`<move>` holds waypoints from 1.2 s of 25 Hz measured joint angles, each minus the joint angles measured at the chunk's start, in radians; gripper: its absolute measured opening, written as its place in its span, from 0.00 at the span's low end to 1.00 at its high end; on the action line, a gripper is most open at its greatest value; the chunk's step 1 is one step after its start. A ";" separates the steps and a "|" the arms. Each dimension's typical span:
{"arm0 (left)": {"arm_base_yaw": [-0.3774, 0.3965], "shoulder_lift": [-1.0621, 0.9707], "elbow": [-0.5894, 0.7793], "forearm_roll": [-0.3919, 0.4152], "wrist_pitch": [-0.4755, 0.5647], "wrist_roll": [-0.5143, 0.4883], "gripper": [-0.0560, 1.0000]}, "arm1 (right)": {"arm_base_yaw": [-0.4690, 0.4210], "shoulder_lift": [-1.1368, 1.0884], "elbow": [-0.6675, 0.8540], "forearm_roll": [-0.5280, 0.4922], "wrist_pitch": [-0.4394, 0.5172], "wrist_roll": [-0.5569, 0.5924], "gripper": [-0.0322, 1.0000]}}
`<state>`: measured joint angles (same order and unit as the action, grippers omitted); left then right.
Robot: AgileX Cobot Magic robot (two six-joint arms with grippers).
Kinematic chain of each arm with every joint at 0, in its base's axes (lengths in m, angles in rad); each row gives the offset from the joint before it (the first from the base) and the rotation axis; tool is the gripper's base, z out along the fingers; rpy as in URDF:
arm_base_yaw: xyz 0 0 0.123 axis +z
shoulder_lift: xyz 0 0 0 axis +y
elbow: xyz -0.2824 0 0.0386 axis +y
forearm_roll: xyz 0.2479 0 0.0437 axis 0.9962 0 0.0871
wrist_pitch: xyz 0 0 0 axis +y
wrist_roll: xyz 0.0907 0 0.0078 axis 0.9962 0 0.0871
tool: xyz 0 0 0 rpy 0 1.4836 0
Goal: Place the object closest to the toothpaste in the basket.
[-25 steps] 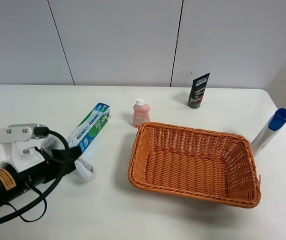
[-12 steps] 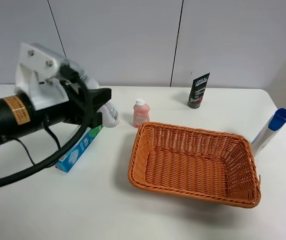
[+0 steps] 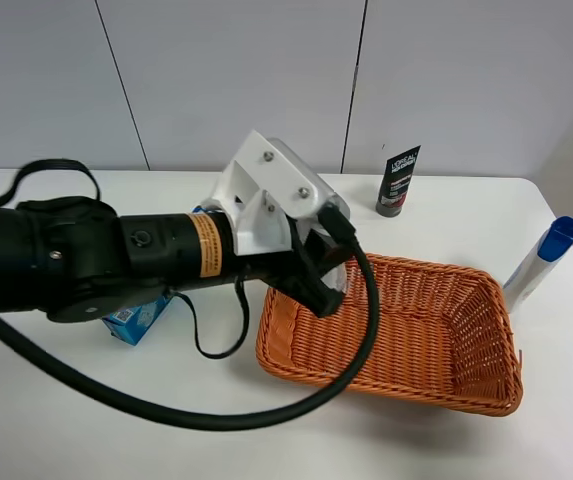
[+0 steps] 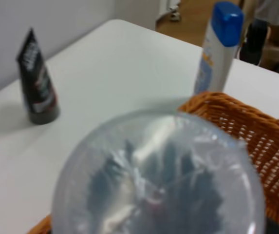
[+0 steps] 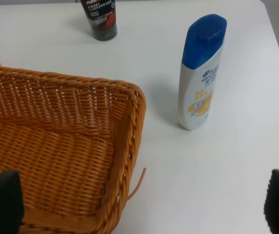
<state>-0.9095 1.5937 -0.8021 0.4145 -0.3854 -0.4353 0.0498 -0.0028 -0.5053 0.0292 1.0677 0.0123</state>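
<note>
Clear round plastic object (image 4: 158, 185): clamped in left gripper (image 3: 322, 285), off the table (image 3: 86, 420), above the left end of the basket (image 3: 396, 388). Fills most of the left wrist view. Dark finger shapes show through the plastic; contents not identifiable. Orange rim visible just beyond it in that view.

Left arm stretched across from the left, wrist housing over the basket's left rim. Toothpaste box (image 3: 134, 320) flat on the table left of the basket, mostly hidden under the arm.

Right gripper (image 5: 141, 204): jaws wide apart, empty, hovering near the basket's right end. Shampoo bottle (image 5: 200, 73) upright just right of the basket. Black tube (image 3: 397, 180) upright on the far side, apart from the basket. Neither in the path.

Step in hand, by judgement: release into the basket.
- Carry a little further toward the basket's middle, so the object clears the left rim.
- Lower close to the woven floor before opening; light round plastic likely to bounce or roll.
- Open fully, then lift straight up, minding the rim and the looping cable (image 3: 366, 330).
- Leave the right arm parked.
</note>
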 joint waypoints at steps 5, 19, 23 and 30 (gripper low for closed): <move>-0.010 0.069 -0.013 -0.001 -0.013 -0.051 0.44 | 0.000 0.000 0.000 0.000 0.000 0.000 0.99; 0.009 0.041 -0.059 -0.024 -0.107 -0.056 0.82 | 0.000 0.000 0.000 0.000 0.000 0.000 0.99; 0.084 -0.066 -0.136 -0.016 -0.022 0.013 0.82 | 0.000 0.000 0.000 0.000 0.000 0.000 0.99; 0.289 -0.340 -0.195 -0.001 0.306 0.102 0.82 | 0.000 0.000 0.000 0.000 0.000 0.000 0.99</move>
<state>-0.6208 1.2538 -0.9973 0.4139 -0.0796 -0.3334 0.0498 -0.0028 -0.5053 0.0292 1.0677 0.0123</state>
